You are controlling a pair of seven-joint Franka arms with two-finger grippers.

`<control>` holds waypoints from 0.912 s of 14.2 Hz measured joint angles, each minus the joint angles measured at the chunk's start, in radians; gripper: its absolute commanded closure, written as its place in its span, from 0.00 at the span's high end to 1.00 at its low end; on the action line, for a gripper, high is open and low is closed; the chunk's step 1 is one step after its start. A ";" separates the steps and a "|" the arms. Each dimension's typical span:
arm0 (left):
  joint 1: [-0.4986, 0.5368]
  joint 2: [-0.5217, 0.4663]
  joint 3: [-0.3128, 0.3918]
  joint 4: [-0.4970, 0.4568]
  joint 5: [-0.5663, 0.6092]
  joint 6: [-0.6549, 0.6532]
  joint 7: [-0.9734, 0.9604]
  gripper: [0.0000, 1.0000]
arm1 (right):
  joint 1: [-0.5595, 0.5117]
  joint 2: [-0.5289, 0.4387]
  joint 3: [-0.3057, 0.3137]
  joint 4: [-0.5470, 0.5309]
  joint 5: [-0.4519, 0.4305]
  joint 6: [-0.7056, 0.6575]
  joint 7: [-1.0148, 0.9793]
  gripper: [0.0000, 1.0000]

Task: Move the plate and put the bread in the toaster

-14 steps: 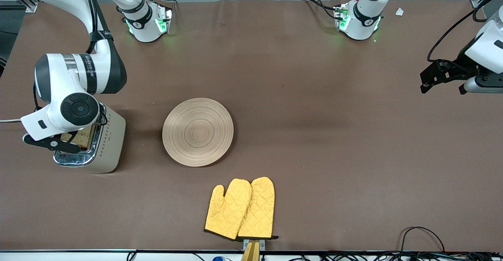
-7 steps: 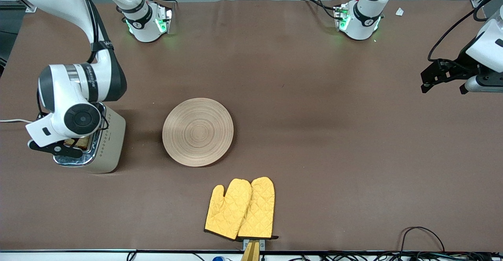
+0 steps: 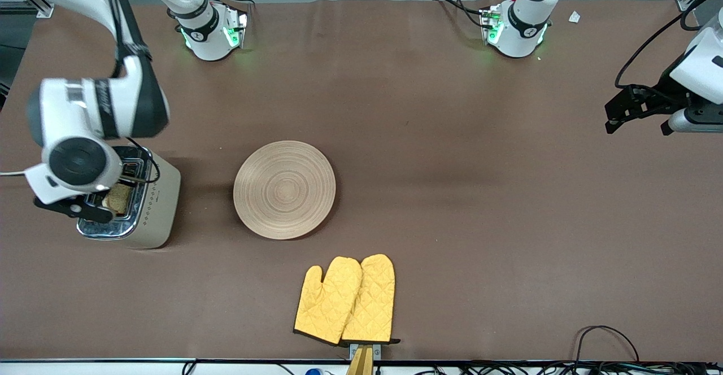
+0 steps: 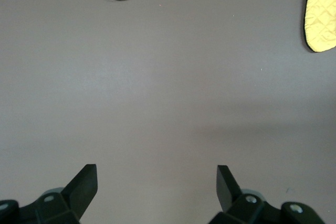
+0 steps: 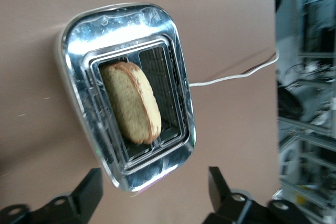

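The bread (image 5: 131,100) leans tilted in a slot of the toaster (image 5: 86,124), part of it sticking up above the chrome top. In the front view the toaster (image 3: 158,203) stands at the right arm's end of the table, with the bread (image 3: 117,199) showing in its top. My right gripper (image 5: 152,184) is open and empty above the toaster; the arm's wrist hides it in the front view. The plate (image 3: 284,189) lies flat and bare mid-table. My left gripper (image 4: 155,179) is open and empty, held over bare table at the left arm's end, where it waits (image 3: 615,116).
A pair of yellow oven mitts (image 3: 345,299) lies nearer to the front camera than the plate; one edge shows in the left wrist view (image 4: 320,11). The toaster's white cord (image 5: 231,77) runs off the table's end. Cables (image 3: 607,341) lie at the front edge.
My right gripper has opened above the toaster. The bread stays in the slot. The left arm and the plate have not moved.
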 measured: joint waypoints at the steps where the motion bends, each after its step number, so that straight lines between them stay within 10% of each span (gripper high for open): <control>1: 0.000 0.000 0.000 0.000 0.000 0.000 0.000 1.00 | -0.020 -0.044 0.000 0.002 0.052 -0.004 -0.018 1.00; 8: 0.000 0.000 0.001 0.000 0.000 0.000 0.000 1.00 | -0.068 -0.313 0.000 -0.058 0.363 -0.057 -0.082 1.00; 13: 0.000 0.001 0.001 0.000 0.000 0.000 0.000 1.00 | -0.112 -0.436 -0.011 -0.204 0.384 0.036 -0.243 1.00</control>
